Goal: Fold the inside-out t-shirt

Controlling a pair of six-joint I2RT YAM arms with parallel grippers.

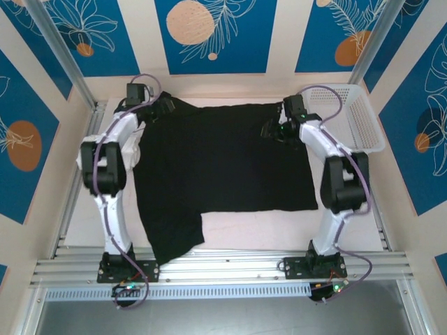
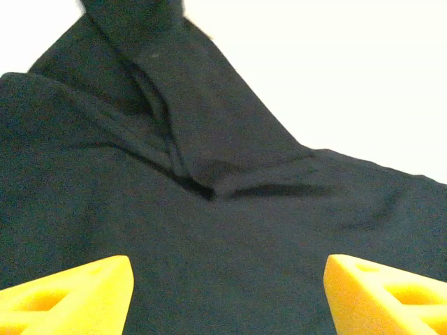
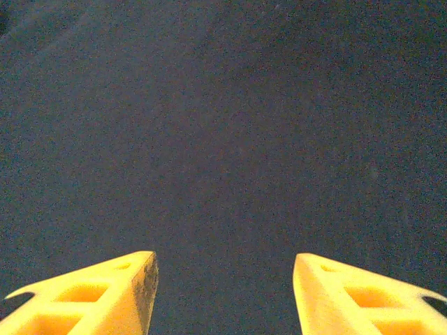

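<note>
One shirt [image 1: 223,160], black, spread flat across the middle of the table [image 1: 265,225], plain dark side up; one part trails toward the near left, so the outline is no tidy rectangle. Two grippers, both at the shirt's far edge; left gripper [image 1: 159,108] at the far left corner, right gripper [image 1: 276,130] at the far right corner; both on the move, by my reading, the right one heading to the shirt's near right corner. Left gripper: jaws wide apart, yellow fingers [image 2: 77,293] well above creased cloth [image 2: 202,118], holding nothing. Right gripper: jaws likewise parted, fingers [image 3: 349,293] over smooth cloth, holding nothing; whether the tips touch the cloth cannot be told. One white basket [image 1: 360,118], far right, just beside the shirt's corner, apart from the work. Folding judged barely begun; the pinch on the cloth not yet made.
</note>
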